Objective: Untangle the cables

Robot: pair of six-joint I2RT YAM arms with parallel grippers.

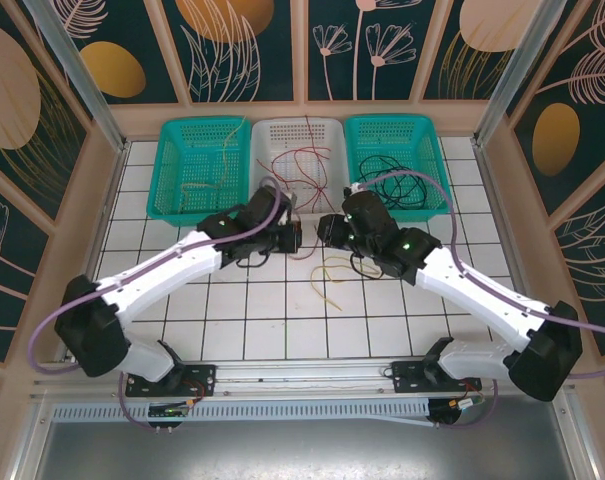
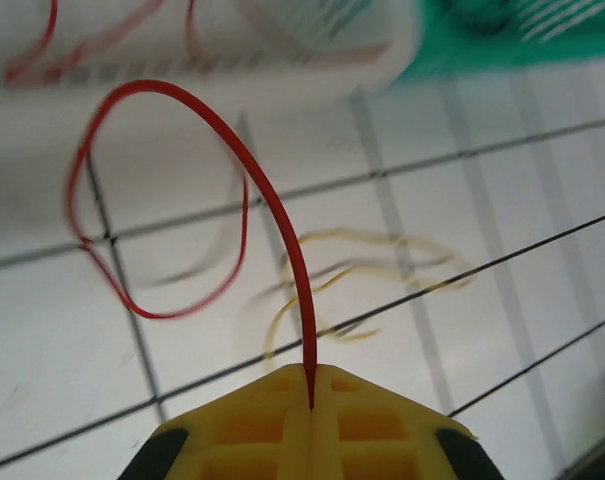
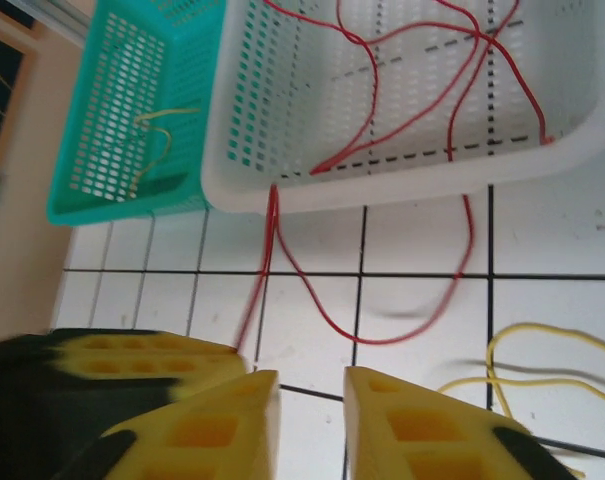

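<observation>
Left wrist cam: left gripper (image 2: 310, 405) is getting cropped by the bottom edge. The white basket (image 2: 182, 70) and teal basket (image 2: 522, 25) are blurring out up top, and the pale yellow cable (image 2: 382, 262) is reading soft. Right wrist cam: right gripper (image 3: 312, 420) is getting cropped at the bottom. The red cable (image 3: 270, 230) is sitting with its lower end hidden behind a black-and-yellow part (image 3: 82, 365), and I'm not identifying that part. Top cam: left arm (image 1: 172, 265) and right arm (image 1: 462, 280) are covering their own fingertips, and the black cables (image 1: 402, 185) are reading too fine to separate.
</observation>
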